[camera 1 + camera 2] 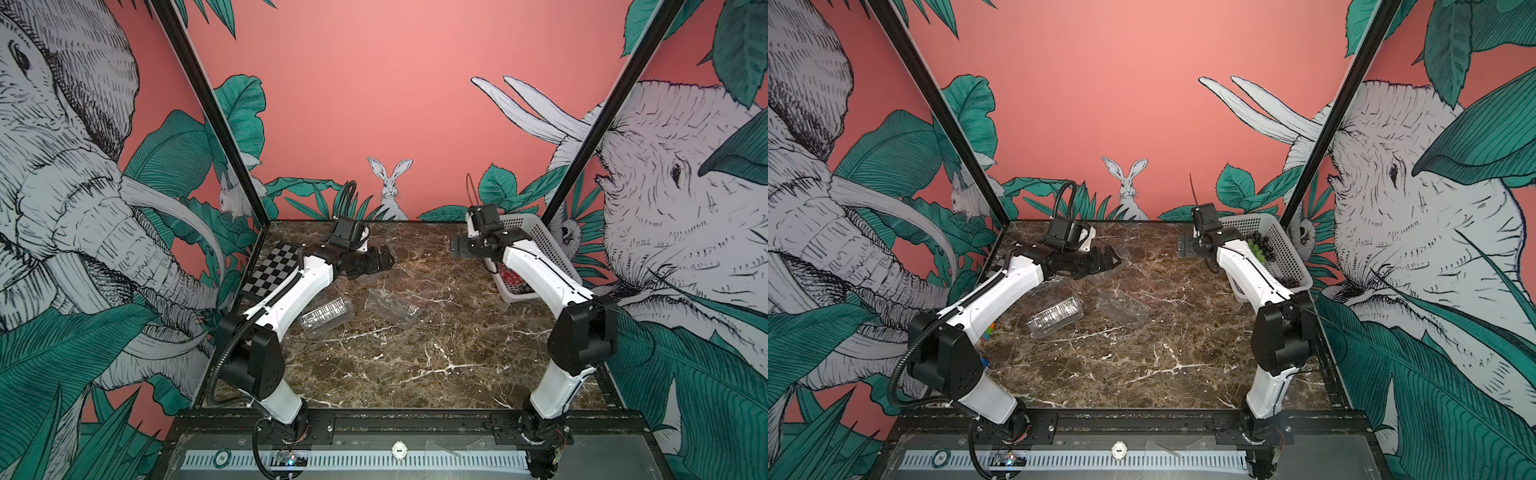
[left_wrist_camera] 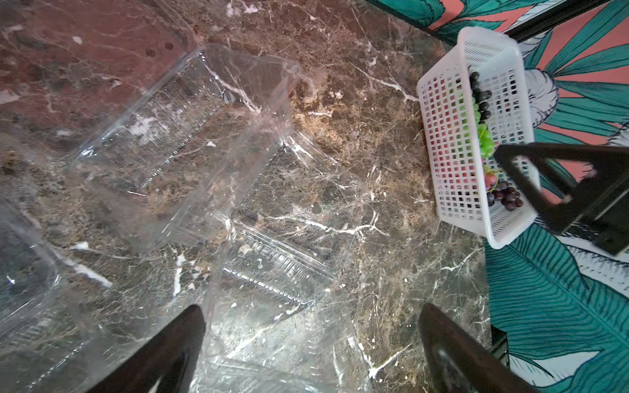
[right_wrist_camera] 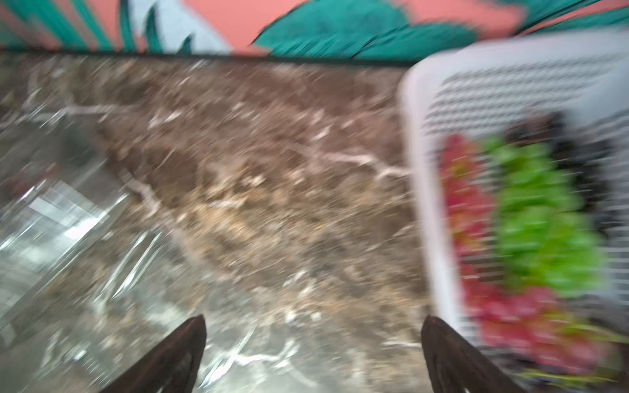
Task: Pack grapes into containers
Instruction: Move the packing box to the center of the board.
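While the grapes (image 2: 486,139) sit in the white basket (image 2: 486,51), left tool (image 2: 311,306) and right tool (image 3: 313,318) both stand apart.

Left arm (image 1: 291,291): bent at the elbow, reaching forward and toward the middle, well above the table.
Left gripper (image 2: 313,340): fingers wide apart, nothing between them.
Right arm (image 1: 540,274): bent too, stretched toward the far end.
Right gripper (image 3: 313,343): fingers wide apart, holding nothing; wrist view blurry.

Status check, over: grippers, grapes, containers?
Left gripper open, empty, above the clamshell containers. Right gripper open, empty, beside the white basket. Grapes in basket, none packed yet. Nothing seen between basket and containers.
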Tool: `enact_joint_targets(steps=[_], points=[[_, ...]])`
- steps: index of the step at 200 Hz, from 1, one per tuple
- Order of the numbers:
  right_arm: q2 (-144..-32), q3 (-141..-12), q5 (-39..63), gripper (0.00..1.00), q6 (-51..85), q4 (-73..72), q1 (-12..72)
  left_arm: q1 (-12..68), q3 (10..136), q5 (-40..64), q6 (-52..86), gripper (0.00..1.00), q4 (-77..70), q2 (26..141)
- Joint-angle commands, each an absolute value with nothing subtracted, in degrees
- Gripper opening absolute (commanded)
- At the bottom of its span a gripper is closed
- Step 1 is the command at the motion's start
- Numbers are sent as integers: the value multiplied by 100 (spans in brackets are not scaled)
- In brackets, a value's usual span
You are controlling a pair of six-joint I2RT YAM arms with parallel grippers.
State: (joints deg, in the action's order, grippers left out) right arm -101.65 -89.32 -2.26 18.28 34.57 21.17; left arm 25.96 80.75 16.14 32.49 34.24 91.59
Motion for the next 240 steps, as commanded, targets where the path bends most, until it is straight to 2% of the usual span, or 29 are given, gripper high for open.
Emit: enact_joint_targets(steps=[1,63,102,122,173,200,226,240], points=[[-10129,-8422,212,98,2552,3434,2511,2618,8086,1716,3125,100,3654,8986],[-10090,-7138,353,97,3063,3033,3094,2655,7528,1863,3356,100,3208,9031],[-10495,-7104,395,79,3164,2647,3103,2676,7381,1965,3488,100,2975,9067],[-10763,-7302,397,77,3173,2498,3107,2685,7391,2036,3577,100,2861,9155],[-11388,-7787,303,57,3059,2475,3100,2688,7485,2328,4105,100,2276,9582],[-11535,-7893,83,52,2957,2464,3088,2690,7661,2276,4296,100,2053,9864],[-11731,-8102,-18,40,2818,2483,3021,2690,7858,2258,4374,100,1952,10196],[-11886,-8270,-41,31,2726,2508,2960,2677,7927,2143,4361,100,1946,10331]])
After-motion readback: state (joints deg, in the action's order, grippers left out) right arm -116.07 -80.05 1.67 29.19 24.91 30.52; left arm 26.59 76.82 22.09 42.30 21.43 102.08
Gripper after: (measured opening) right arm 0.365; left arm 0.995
